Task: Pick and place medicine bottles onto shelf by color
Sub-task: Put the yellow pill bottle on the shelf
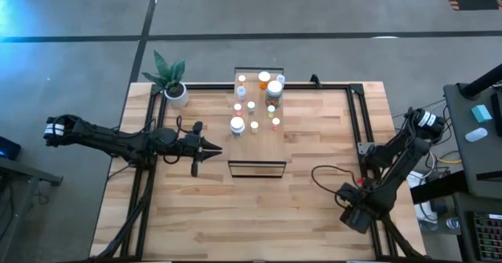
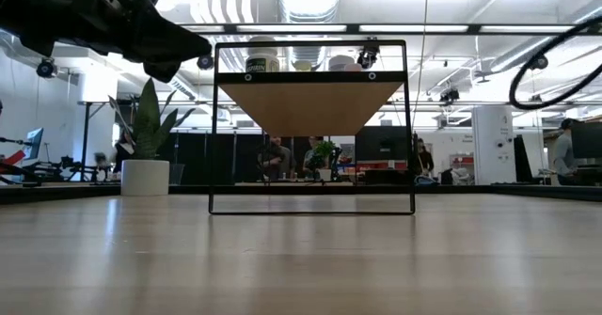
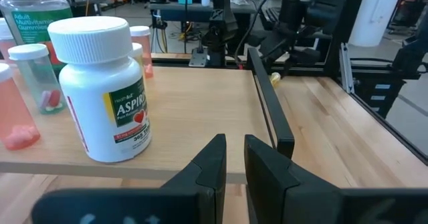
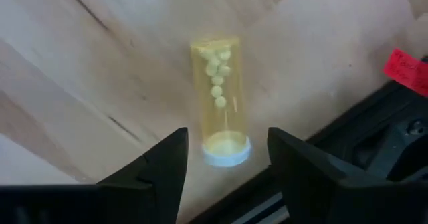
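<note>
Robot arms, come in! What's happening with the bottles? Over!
Left gripper nearly shut, empty, beside the shelf. Right gripper open over a yellow bottle lying on the table. Nothing blocking.

The left dark six-joint arm stretches in from the table's left edge, nearly level, its two-finger left gripper [image 1: 213, 148] pointing toward the middle with the fingers [image 3: 212, 158] nearly together. The right dark arm is folded at the table's right edge, its right gripper [image 4: 224, 158] pointing down, fingers [image 4: 164, 160] spread apart
</note>
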